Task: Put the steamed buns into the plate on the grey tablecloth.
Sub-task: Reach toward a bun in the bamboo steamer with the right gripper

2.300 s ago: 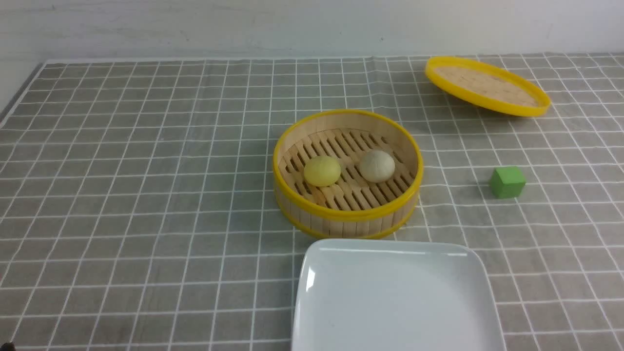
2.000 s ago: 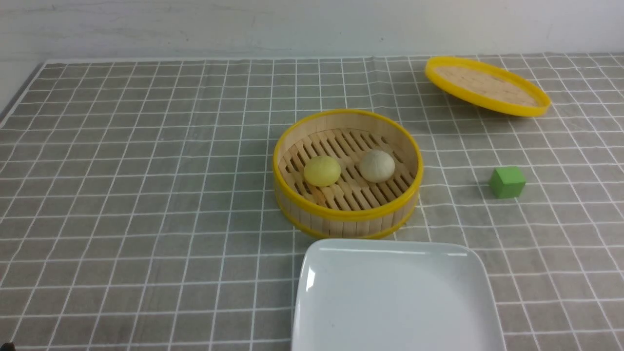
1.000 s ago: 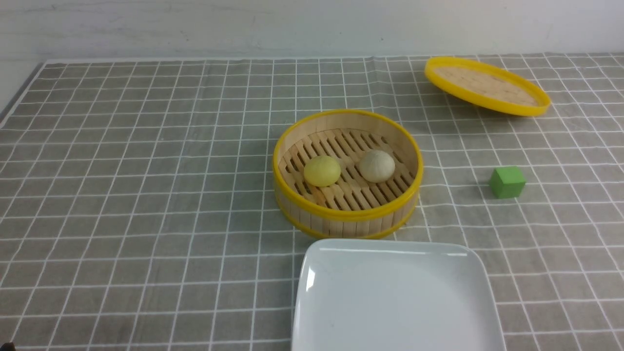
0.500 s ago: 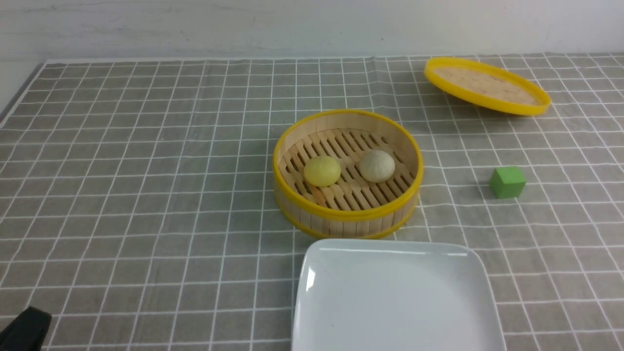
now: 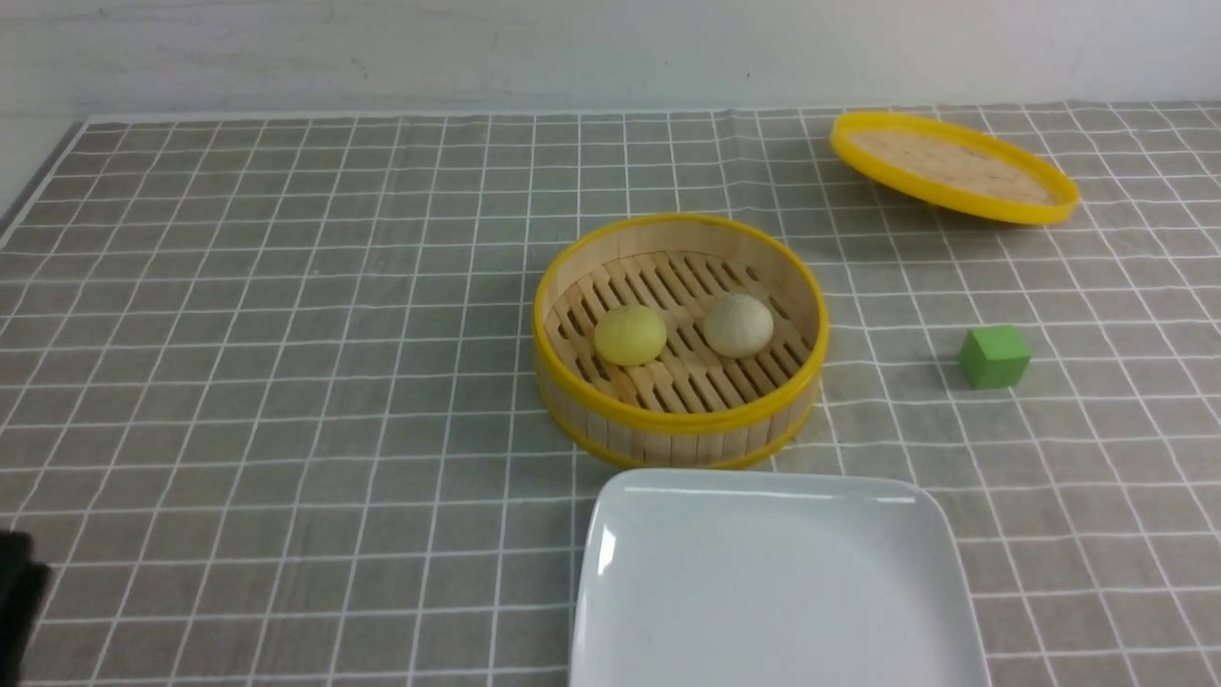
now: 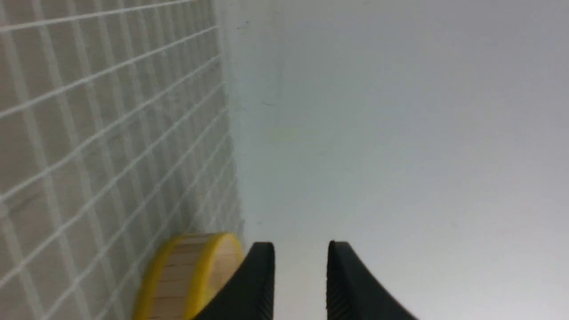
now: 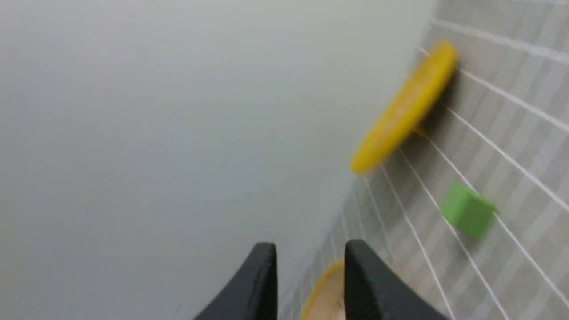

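Your L end effector [image 6: 300, 245] near-left: yellow bun [image 5: 630, 334] lies far-right of it, in left half of basket [image 5: 672, 426]. Beige bun [image 5: 737, 324] prob. nearer R end effector [image 7: 307, 249]. Both parted slightly, empty.

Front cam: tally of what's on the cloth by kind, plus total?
Buns: 2 (yellow bun, beige bun)
Steamer basket: 1
Lid: 1
Plate: 1
Green cube: 1
Total: 6
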Robot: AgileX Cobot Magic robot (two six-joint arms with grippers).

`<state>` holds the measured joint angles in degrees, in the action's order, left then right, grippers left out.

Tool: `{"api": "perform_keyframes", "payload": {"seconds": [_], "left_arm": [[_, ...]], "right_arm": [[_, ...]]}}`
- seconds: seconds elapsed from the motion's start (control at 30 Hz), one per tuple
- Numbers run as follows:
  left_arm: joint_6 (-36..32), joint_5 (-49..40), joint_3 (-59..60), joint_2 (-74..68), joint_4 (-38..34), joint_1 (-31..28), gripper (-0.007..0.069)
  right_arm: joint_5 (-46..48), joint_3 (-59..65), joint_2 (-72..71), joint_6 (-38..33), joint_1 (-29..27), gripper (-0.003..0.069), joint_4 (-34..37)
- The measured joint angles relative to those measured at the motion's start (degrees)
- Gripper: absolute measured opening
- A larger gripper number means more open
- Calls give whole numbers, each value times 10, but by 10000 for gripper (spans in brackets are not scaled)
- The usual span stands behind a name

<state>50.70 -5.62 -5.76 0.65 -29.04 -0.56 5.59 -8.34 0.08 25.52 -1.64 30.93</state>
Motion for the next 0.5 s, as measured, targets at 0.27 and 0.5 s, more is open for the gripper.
{"api": "perform_keyframes", "payload": {"seconds": [0.27,0.5], "left_arm": [[-224,-196,-224,-152,87,0,11],[-359,-484,-300,-373,101,0,2]], "right_arm": [[228,-237,212,-217,0,7,-64],[556,-341,429,-255,0,-15,-40]]}}
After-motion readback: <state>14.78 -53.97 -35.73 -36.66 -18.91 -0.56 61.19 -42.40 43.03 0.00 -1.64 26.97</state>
